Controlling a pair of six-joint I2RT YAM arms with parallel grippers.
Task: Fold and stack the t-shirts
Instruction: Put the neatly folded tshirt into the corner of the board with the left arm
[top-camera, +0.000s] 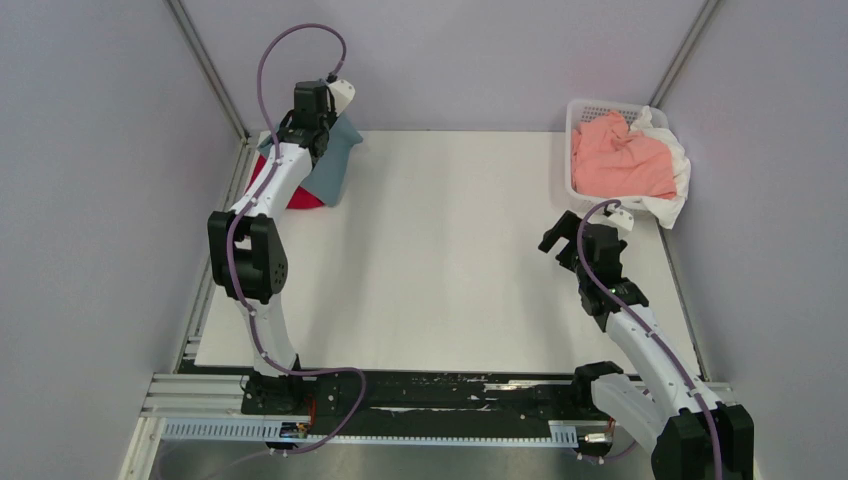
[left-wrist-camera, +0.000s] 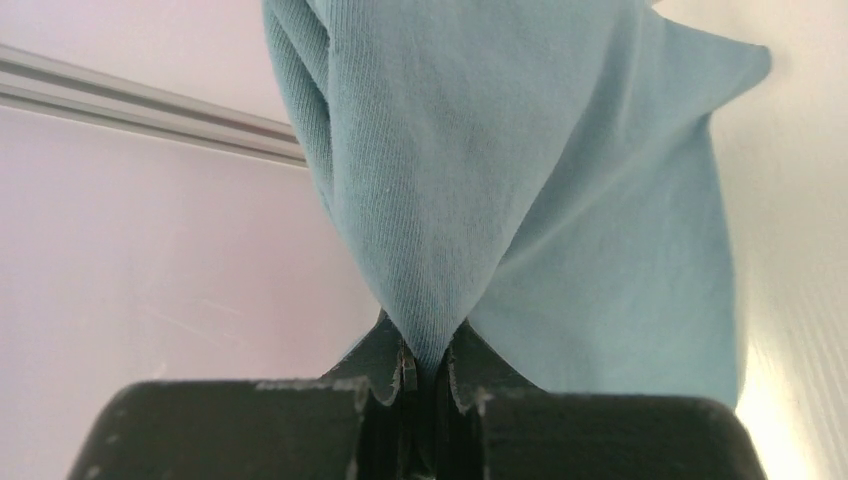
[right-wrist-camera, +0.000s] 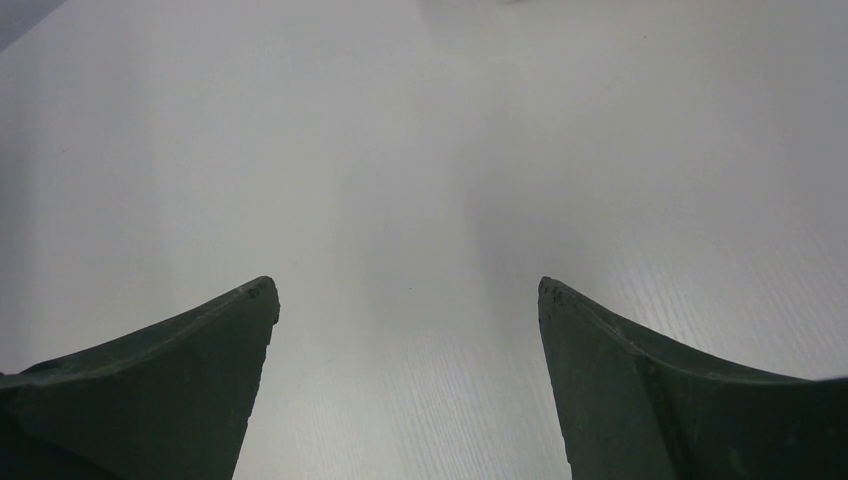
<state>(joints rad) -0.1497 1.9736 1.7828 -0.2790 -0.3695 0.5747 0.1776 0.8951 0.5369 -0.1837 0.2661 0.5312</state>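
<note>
Tee (left-wrist-camera: 560, 200), teal-blue, bunched — pinched in left claw (left-wrist-camera: 425, 365); right claw (right-wrist-camera: 408, 295) spread, empty.

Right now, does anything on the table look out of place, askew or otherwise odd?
One thing: a white cloth hangs out over the right rim of the basket, beside the salmon-pink t-shirt heaped inside. Otherwise nothing odd: the left hand pinches the teal t-shirt by the red t-shirt; the right hand is open.

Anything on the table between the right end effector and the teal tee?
Bare. Top view shows only white table between the right end effector and the teal tee; right wrist view shows bare table ahead too.
</note>
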